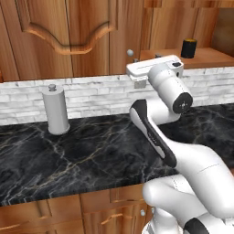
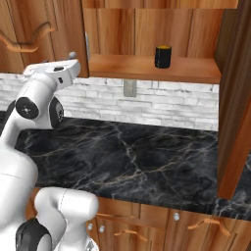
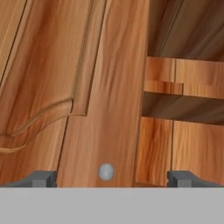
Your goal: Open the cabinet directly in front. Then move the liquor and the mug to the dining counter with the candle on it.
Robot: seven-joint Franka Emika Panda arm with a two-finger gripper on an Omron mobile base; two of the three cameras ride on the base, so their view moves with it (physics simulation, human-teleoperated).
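Our fingers (image 3: 112, 178) stand wide apart and hold nothing; in the hand view their two dark tips rise on either side of a round silver knob (image 3: 106, 171), which sits low on the left door (image 3: 105, 87) of the cabinet (image 1: 68, 32). We judge that we are lined up on this knob to pull the door, though contact is not yet made as far as we can tell.

The left door is closed. The right door (image 2: 235, 98) stands swung out toward us in the right base view, so the cabinet is half open and its wooden shelf (image 2: 152, 68) shows. On that shelf stands the mug (image 2: 163, 56), upright, black with a yellow-orange rim, toward the right part of the shelf. We cannot make out the liquor; it may be behind the closed door.

Below, the black marble table (image 1: 91, 155) runs under the white brick backsplash (image 1: 96, 93), with a grey paper-towel holder (image 1: 55, 109) on its left part.

So the opening step is partly done. Left for us: finish the left door, then carry both the liquor and the mug to the dining counter. Neither has been moved yet.
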